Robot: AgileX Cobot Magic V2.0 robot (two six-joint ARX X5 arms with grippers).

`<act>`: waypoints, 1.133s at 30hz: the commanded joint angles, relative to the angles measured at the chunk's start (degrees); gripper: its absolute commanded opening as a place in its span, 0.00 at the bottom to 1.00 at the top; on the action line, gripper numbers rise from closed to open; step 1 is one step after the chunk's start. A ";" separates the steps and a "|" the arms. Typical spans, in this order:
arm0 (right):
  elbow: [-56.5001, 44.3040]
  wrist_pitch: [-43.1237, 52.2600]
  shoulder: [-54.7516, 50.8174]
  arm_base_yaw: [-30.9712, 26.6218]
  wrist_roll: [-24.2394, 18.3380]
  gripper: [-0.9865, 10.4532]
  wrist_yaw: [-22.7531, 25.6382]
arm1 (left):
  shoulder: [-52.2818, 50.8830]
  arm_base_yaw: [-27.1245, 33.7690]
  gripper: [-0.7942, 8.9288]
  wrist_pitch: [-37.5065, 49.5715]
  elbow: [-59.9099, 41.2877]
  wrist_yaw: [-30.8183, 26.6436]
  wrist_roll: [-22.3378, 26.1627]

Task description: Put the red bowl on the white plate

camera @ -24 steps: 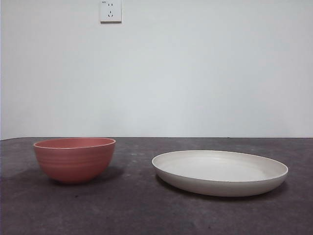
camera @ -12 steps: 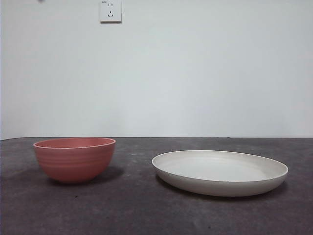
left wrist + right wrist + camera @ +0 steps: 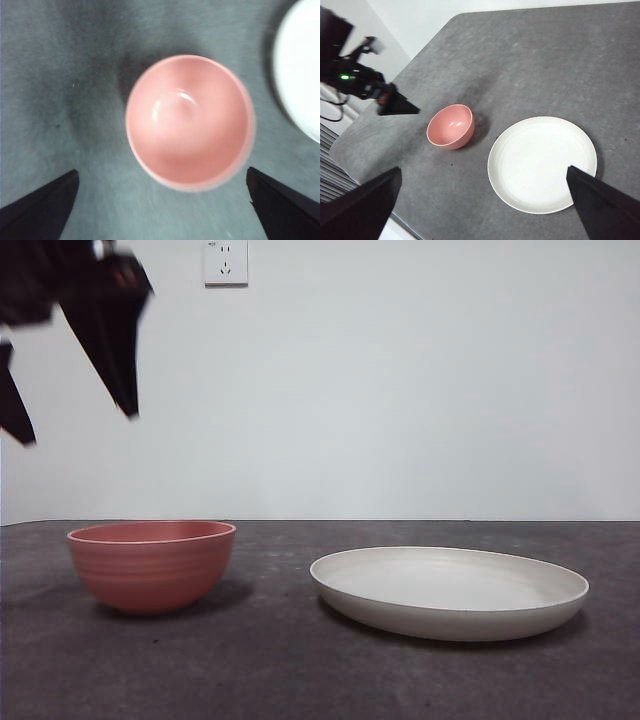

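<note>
Hovering: left gripper (image 3: 70, 425) hangs above the red bowl (image 3: 152, 565), jaws spread wide and holding nothing; in its wrist view the bowl sits between the two jaw tips, well below them.
Waiting arm: right gripper (image 3: 480, 210) is high over the table, jaws apart and empty, looking down on both dishes.
Bowl: upright on the dark table (image 3: 270, 670), apart from the white plate (image 3: 450, 592), which lies beside it with a bare strip of table between.
Step in hand: likely the descent to grasp; I would bring one jaw inside the rim and one outside, keeping the pinch square so the rounded wall does not slip or tip.
Edges: the plate's raised rim calls for a clear lift before crossing.
Room: in the right wrist view, the bowl lies nearer the table edge than the plate; open surface lies all round the plate.
</note>
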 commanded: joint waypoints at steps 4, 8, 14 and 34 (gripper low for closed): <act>1.22 0.37 0.28 0.15 -0.44 0.57 -0.20 | 9.14 1.29 0.69 2.25 1.18 0.04 1.53; 1.22 0.37 0.28 0.15 -0.44 0.57 -0.17 | 13.88 1.86 0.69 2.84 1.18 0.04 2.58; 1.22 0.37 0.28 0.15 -0.44 0.57 -0.17 | 17.94 1.90 0.63 5.42 1.18 0.04 2.95; 1.22 0.39 0.28 0.15 -0.44 0.57 -0.15 | 18.43 1.95 0.09 6.14 3.76 -0.33 2.80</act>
